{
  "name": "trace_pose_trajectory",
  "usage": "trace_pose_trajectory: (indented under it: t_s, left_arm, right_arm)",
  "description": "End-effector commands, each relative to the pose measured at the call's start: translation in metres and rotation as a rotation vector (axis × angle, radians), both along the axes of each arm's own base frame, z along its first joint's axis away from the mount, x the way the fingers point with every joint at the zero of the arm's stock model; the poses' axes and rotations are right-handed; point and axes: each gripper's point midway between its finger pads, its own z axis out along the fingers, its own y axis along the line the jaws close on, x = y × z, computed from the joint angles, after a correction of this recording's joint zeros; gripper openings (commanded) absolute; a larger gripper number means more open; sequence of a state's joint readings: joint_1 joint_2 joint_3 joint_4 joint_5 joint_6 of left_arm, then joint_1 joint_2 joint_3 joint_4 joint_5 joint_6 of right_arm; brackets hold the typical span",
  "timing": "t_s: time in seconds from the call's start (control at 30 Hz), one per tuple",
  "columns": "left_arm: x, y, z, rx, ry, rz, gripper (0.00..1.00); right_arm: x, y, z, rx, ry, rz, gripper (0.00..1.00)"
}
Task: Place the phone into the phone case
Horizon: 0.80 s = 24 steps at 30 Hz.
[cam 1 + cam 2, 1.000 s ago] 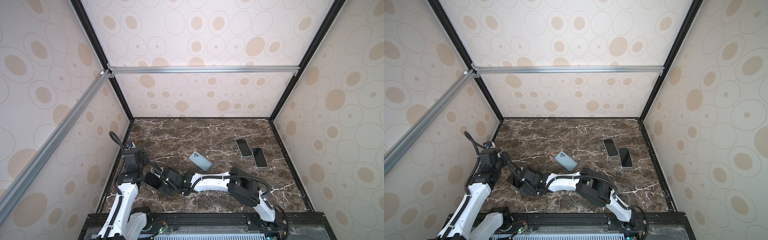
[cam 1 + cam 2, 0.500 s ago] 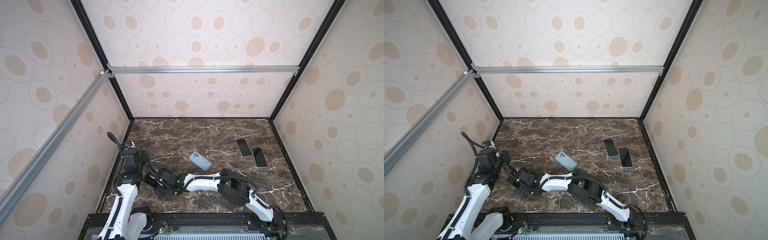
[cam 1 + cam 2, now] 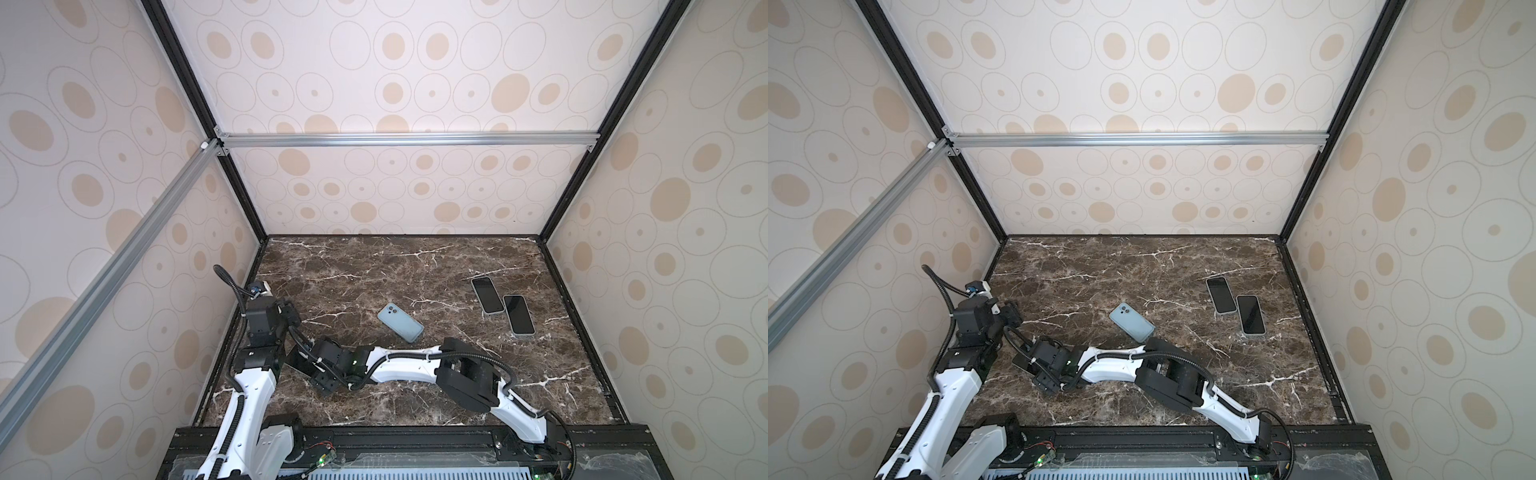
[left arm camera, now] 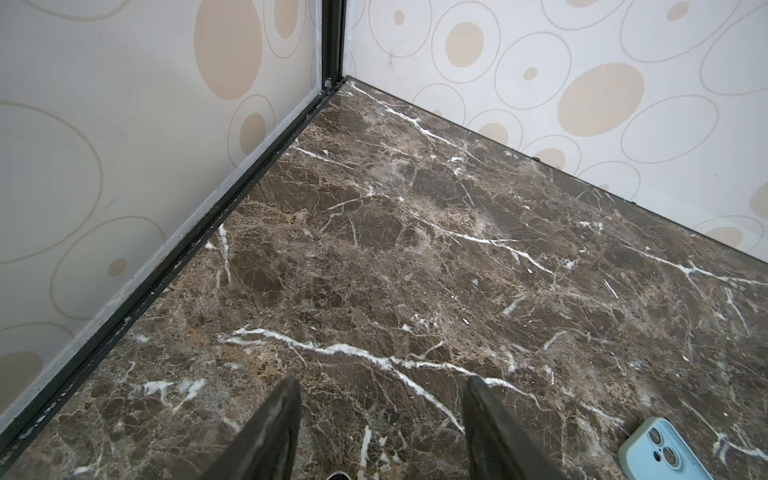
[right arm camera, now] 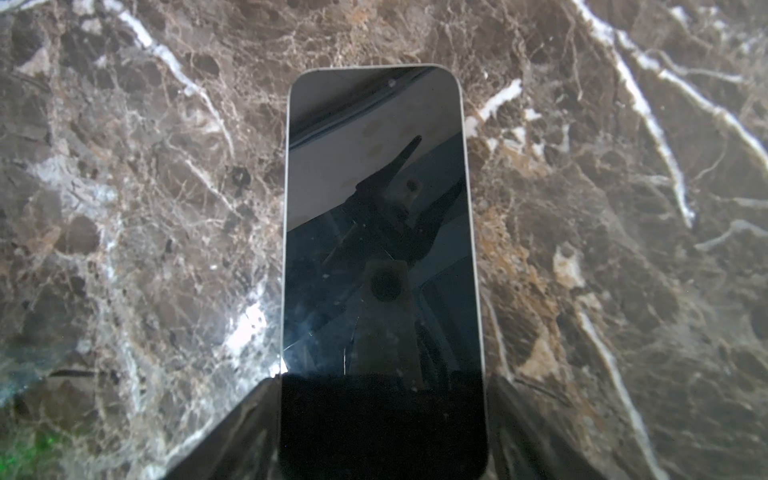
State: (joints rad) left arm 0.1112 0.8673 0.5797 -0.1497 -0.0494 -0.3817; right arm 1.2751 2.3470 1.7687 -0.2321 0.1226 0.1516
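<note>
Cream walls printed with tan ovals close in a dark brown marble bench (image 3: pixel 374 266). Toward its front left, the right arm reaches across the middle. The right gripper (image 5: pixel 382 379) is closing its jaws on the two long edges of the phone (image 5: pixel 382 208), near one end. The phone faces screen up, dark glass inside a pale rim. In both top views it (image 3: pixel 300 360) (image 3: pixel 1023 360) shows just beside the left arm's wrist. It rests on the marble.

The left gripper (image 4: pixel 382 384) hangs over bare marble, its jaws apart with nothing between them.

A light-blue handset (image 3: pixel 400 323) lies back up near the middle of the bench, camera lenses showing. Toward the right wall, the farther phone (image 3: pixel 485 295) and the nearer phone (image 3: pixel 518 314) lie screen up, close together at one corner.
</note>
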Motion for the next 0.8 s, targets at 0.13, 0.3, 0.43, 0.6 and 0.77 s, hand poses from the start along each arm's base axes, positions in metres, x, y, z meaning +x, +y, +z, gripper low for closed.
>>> trace_pose_trajectory:
  t_s: [0.13,0.3,0.43,0.6,0.77]
  left_arm:
    - [0.003,0.001,0.005,-0.013,-0.030,-0.002,0.62]
    - [0.004,-0.001,0.003,-0.022,-0.029,-0.012,0.61]
    - [0.005,-0.001,0.001,-0.027,-0.027,-0.014,0.61]
    - [0.005,-0.002,0.001,-0.034,-0.030,-0.019,0.61]
    - [0.006,-0.002,0.000,-0.035,-0.028,-0.020,0.61]
  right_arm:
    - [-0.005,-0.043,0.010,-0.105,0.012,-0.025,0.66]
    - [-0.016,-0.064,0.019,-0.105,0.043,-0.013,0.64]
    - [-0.023,-0.090,0.018,-0.131,0.053,-0.025,0.64]
    - [-0.023,-0.113,0.014,-0.168,0.032,-0.054,0.67]
    - [-0.020,-0.105,0.009,-0.184,0.025,-0.038,0.74]
